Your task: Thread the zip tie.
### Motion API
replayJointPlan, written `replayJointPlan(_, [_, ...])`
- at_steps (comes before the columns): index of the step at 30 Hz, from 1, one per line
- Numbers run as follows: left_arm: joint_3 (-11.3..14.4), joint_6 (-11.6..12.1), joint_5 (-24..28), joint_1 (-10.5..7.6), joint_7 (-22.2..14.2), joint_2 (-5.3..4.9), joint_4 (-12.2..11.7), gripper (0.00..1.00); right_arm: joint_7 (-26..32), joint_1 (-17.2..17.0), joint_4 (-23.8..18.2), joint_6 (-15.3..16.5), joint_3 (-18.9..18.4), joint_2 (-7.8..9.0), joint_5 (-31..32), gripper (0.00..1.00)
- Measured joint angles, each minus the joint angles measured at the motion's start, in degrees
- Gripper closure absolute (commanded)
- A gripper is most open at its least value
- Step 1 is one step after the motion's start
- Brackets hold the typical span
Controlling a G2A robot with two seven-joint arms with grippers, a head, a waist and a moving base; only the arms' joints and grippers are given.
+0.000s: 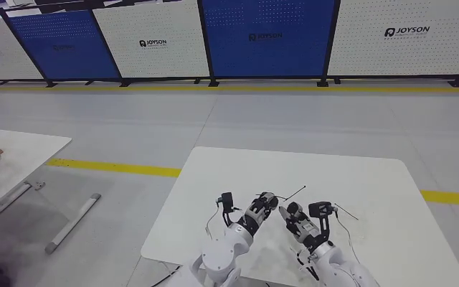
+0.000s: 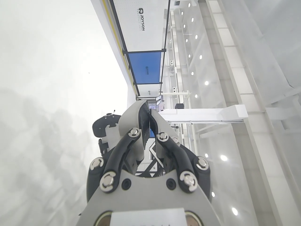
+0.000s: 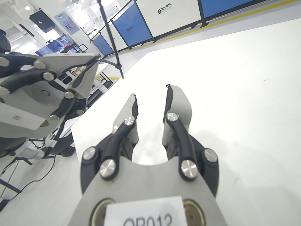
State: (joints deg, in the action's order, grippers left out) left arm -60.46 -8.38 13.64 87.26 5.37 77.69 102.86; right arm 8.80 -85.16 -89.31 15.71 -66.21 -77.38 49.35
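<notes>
Your zip tie (image 3: pixel 110 38) is a thin black strap pinched at the very tips of the left tool (image 3: pixel 97 58) and held in the air over the near part of the white bench (image 3: pixel 223 71). From the pinch a short run leads to where the long strap crosses it, and the long end slants up and away from the tool. Your right tool (image 3: pixel 151 90) sits just beside the left one, low over the bench, its jaws partly apart with nothing between them.
</notes>
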Motion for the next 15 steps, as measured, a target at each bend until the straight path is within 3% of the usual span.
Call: replayJointPlan(15, [1.27, -0.71, -2.26, -0.25, -0.42, -0.02, -0.59, 1.0, -2.41, -0.88, -1.34, -0.14, -0.02, 0.32, -0.09, 0.72])
